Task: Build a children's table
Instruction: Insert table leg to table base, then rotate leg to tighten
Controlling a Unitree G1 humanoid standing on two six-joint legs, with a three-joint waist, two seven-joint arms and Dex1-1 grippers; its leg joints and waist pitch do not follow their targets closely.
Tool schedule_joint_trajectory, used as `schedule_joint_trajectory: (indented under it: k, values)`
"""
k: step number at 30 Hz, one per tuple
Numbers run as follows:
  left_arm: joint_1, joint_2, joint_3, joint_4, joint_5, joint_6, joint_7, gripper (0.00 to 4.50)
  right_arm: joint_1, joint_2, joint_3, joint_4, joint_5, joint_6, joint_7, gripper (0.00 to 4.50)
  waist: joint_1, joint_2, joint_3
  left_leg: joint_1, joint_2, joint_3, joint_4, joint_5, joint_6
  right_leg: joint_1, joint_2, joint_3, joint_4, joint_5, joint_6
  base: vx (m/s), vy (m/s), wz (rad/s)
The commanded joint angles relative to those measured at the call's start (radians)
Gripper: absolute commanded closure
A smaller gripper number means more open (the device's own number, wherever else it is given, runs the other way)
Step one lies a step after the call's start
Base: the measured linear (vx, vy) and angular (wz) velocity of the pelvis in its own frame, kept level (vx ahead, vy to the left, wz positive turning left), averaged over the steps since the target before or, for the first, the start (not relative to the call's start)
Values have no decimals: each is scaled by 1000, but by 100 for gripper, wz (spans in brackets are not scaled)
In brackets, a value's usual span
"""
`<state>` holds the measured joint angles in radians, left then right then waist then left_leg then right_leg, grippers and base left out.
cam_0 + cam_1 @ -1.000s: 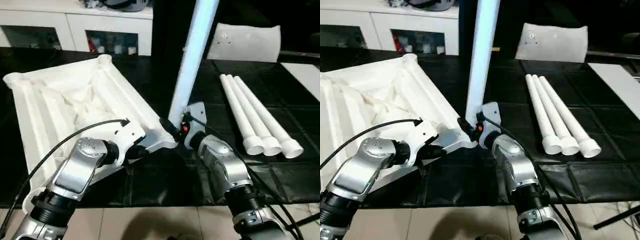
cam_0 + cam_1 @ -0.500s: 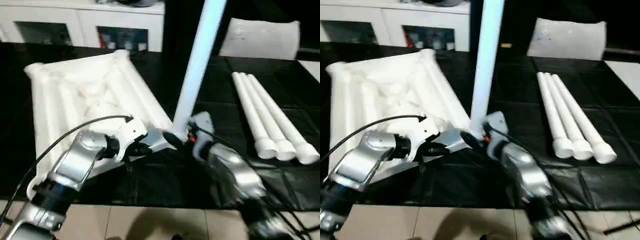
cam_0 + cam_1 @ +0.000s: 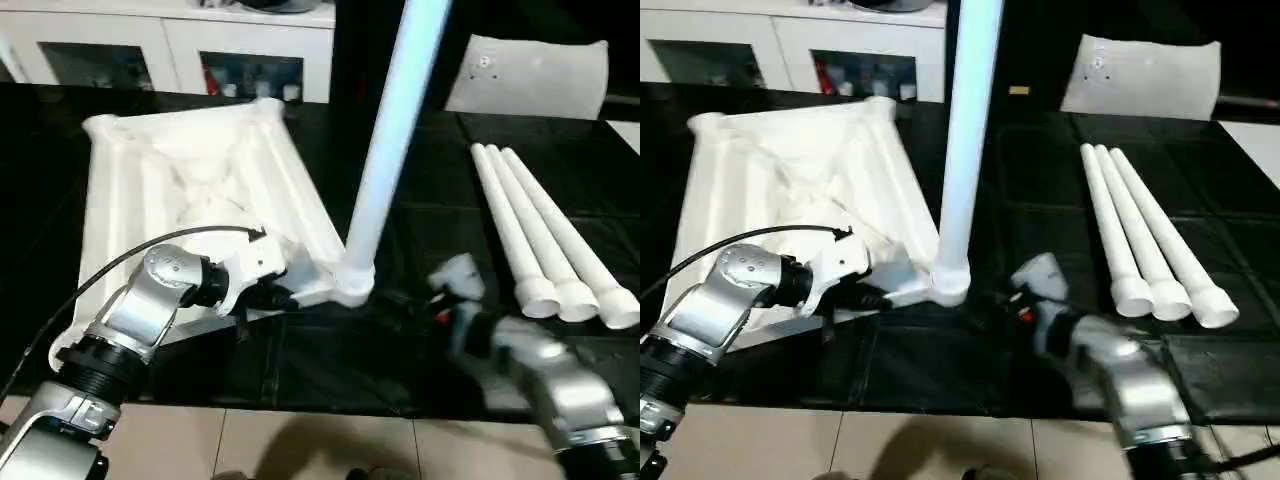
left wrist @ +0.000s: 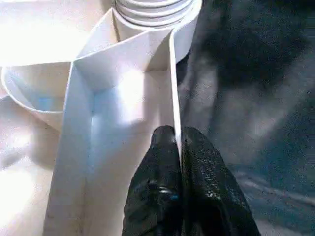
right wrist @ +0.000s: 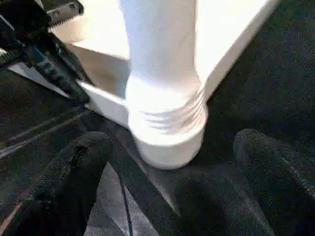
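Note:
The white tabletop (image 3: 190, 190) lies upside down on the black table, ribbed side up. One white leg (image 3: 390, 150) stands upright in its near right corner socket (image 5: 167, 132). My left gripper (image 4: 176, 142) is shut on the tabletop's thin rim just beside that socket. My right gripper (image 5: 170, 147) is open, its fingers (image 5: 74, 167) spread wide to the near right of the leg's base and not touching it. Three loose legs (image 3: 545, 240) lie side by side on the right.
A white chair back stands at the back right. White cabinets (image 3: 160, 50) stand behind the table. The black table's near edge (image 3: 300, 405) runs just below my arms, with tiled floor beyond it.
My right gripper has opened and drawn back from the upright leg's base toward the near right. The leg stays standing in its socket. The left gripper keeps its hold.

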<state>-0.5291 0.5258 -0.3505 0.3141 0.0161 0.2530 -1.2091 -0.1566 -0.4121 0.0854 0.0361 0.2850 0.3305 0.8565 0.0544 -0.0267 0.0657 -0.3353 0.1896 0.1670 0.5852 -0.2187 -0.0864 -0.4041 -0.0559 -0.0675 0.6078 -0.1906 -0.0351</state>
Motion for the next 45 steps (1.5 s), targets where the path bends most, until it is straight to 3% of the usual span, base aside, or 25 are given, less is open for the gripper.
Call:
schedule_joint_trajectory:
  k: [1,6,12,17,22,23,26,28,33,38,44,45]
  values:
    - [-24,2,-62,-14,-20,-71,-126,450,-30,-44,-7,-12,-6,-10,38,5,2,7,-65,-7,40,-5,-63,-80,64,62,-81,61,-69,-137,-207,0,0,0]
    - [-39,14,-90,10,-10,-114,-179,450,-61,-83,3,0,14,-12,110,5,7,6,-64,-8,39,-4,-61,-98,62,65,-83,60,-68,-152,-210,0,0,0]
    - [-78,16,-126,83,21,-214,-241,450,-93,-120,58,28,15,-34,239,5,10,5,-67,-7,38,-5,-57,-85,65,65,-83,59,-67,-160,-205,0,0,0]
    - [-93,12,-138,109,29,-246,-267,450,-126,-119,97,66,-2,-52,282,5,11,5,-73,-8,41,-5,-54,-48,72,68,-83,58,-54,-69,-237,0,0,0]
    - [-109,8,-149,140,31,-278,-282,450,-161,-108,125,116,-23,-75,319,5,11,3,-70,-9,38,-4,-53,-71,61,70,-84,57,-59,-122,-230,0,0,0]
    - [-114,5,-149,152,33,-289,-287,450,-167,-103,131,125,-26,-79,327,31,13,3,-71,-8,39,-4,-53,-67,60,70,-84,58,-58,-118,-229,0,0,0]
    - [-118,2,-149,165,35,-302,-291,450,-173,-95,140,135,-28,-83,337,44,15,4,-72,-9,39,-4,-53,-56,64,70,-82,57,-54,-90,-234,0,0,0]
    - [-122,0,-149,178,38,-314,-295,450,-184,-84,154,150,-26,-87,349,81,16,4,-71,-9,39,-4,-53,-55,66,70,-83,56,-53,-83,-239,0,0,0]
    - [-125,0,-151,187,40,-323,-297,450,-194,-77,174,164,-23,-86,371,96,20,6,-71,-7,41,-3,-53,-61,64,69,-83,56,-53,-85,-242,0,0,0]
    - [-129,-1,-152,204,44,-338,-302,450,-210,-66,173,189,-29,-91,383,153,30,4,-70,-7,40,-2,-53,-64,59,69,-84,57,-54,-99,-233,0,0,0]
    - [-131,-4,-142,215,42,-331,-292,450,-207,-65,177,184,-9,-66,396,173,30,5,-69,-7,40,-3,-54,-65,54,69,-82,57,-54,-102,-228,0,0,0]
    - [-127,-8,-133,215,36,-316,-278,450,-195,-64,177,169,0,-53,393,174,30,10,-67,-7,41,-3,-54,-64,54,67,-82,57,-53,-95,-231,0,0,0]
